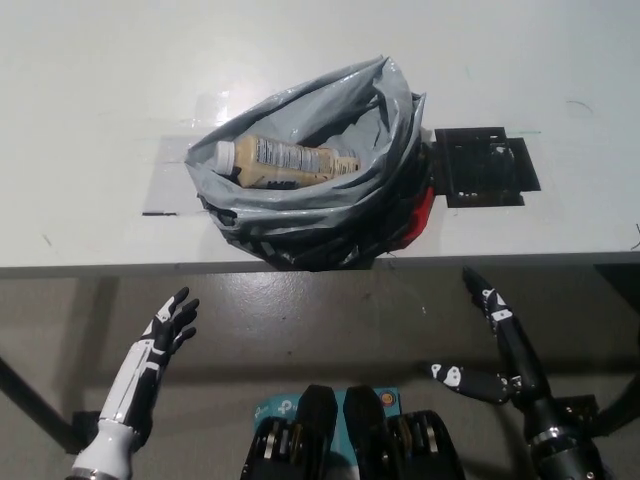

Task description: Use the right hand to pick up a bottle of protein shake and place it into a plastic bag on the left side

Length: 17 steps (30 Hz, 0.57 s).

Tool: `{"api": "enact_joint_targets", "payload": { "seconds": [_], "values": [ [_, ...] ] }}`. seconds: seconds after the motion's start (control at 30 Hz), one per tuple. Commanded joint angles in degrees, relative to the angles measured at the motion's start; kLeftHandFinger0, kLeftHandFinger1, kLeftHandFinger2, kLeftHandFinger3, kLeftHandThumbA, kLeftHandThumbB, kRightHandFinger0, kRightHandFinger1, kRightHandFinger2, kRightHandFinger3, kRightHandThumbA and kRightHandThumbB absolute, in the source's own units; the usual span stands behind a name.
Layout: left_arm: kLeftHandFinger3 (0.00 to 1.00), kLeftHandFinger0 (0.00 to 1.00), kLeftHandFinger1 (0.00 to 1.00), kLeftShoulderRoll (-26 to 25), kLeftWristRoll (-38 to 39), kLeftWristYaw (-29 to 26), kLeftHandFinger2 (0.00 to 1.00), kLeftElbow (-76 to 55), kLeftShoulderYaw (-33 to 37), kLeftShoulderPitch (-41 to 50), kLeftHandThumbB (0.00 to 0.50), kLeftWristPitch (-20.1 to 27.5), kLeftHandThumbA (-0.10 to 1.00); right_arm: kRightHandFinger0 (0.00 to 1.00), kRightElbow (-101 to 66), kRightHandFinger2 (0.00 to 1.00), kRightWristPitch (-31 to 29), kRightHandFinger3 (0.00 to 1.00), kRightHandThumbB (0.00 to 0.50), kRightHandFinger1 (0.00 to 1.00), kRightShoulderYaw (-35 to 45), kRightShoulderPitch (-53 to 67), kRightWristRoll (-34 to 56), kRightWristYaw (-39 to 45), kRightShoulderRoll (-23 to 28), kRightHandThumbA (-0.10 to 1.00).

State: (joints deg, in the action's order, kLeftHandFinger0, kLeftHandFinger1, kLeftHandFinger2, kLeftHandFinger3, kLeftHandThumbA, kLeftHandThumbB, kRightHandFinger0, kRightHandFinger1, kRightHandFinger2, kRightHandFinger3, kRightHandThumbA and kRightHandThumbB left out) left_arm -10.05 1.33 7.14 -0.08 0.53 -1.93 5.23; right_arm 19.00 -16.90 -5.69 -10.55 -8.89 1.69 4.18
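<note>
Judging from the present layout, we rate the task as essentially complete: the protein shake bottle (285,162) lies on its side inside the plastic bag (300,215), cap end toward picture left, label facing up. The grey bag sits open-mouthed on the white table (90,90), near the front edge, and its rolled rim surrounds the bottle on all sides. We see no part of the bottle projecting past the rim.

The right hand (495,345) is below the table edge at the lower right, well apart from the bag. Its fingers are spread wide and it holds nothing. The left hand (165,330) rests at the lower left, also below the table edge, with its fingers apart and empty.

A black mat (485,165) lies on the table just beside the bag, on the bag's right; nothing stands on it. A patch of red shows at the bag's lower right edge; we cannot tell what it is.

We find no pick or place step left. What remains, in our judgement, is only to bring the arms to rest
</note>
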Motion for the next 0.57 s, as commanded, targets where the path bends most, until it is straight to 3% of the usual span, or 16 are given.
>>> {"api": "enact_joint_targets", "payload": {
  "seconds": [0.0, 0.17, 0.37, 0.53],
  "values": [
    [1.0, 1.0, 1.0, -0.4, 0.0, 0.5, 1.0, -1.5, 0.0, -0.1, 0.081, 0.5, 1.0, 1.0, -1.1, 1.0, -2.4, 1.0, 0.329, 1.0, -1.5, -0.9, -0.5, 0.1, -1.5, 0.99],
    [1.0, 1.0, 1.0, -0.6, 0.2, 0.7, 1.0, -1.2, -0.1, -1.1, 0.11, 0.6, 1.0, 1.0, 0.3, 1.0, -3.4, 1.0, 0.346, 1.0, -2.3, -0.7, -2.5, -1.1, -1.1, 1.0],
    [1.0, 1.0, 1.0, -0.9, -0.7, 0.4, 1.0, -1.6, 0.0, -1.3, 0.097, 0.4, 1.0, 1.0, -0.3, 1.0, -3.9, 1.0, 0.337, 1.0, -1.8, 0.1, 0.6, 1.0, 0.0, 0.95],
    [1.0, 1.0, 1.0, -1.0, -0.2, 0.9, 1.0, -1.5, 0.0, -1.5, 0.089, -0.3, 1.0, 1.0, -2.1, 1.0, -4.0, 1.0, 0.351, 1.0, -1.1, 1.2, 2.6, 1.4, 0.4, 1.0]
  ]
}}
